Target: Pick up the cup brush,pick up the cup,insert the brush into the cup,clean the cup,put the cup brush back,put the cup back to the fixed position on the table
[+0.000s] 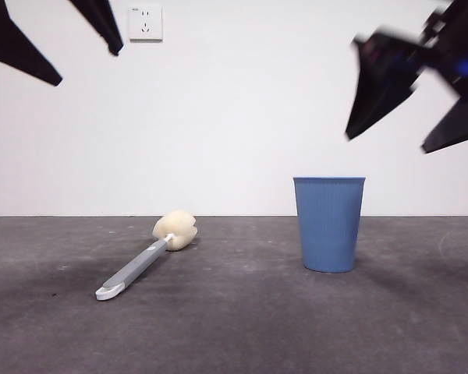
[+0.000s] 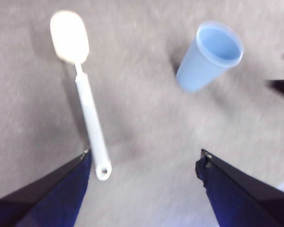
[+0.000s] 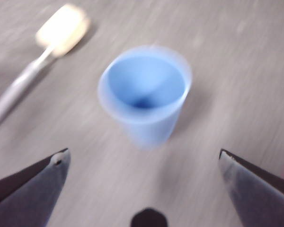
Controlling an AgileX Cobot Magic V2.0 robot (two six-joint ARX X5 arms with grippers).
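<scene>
Cup brush (image 2: 87,101) flat below open left jaws, cup (image 3: 144,94) upright.

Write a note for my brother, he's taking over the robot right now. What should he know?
Left gripper: open, holding nothing, up above the brush.
Right gripper: open, holding nothing, up above the cup.
Brush: lying flat on the table, sponge end pointing away from the front camera.
Cup: standing upright, apart from the brush, looks empty.
Done: the whole job.
Left: nothing but drawing the arms back.
</scene>
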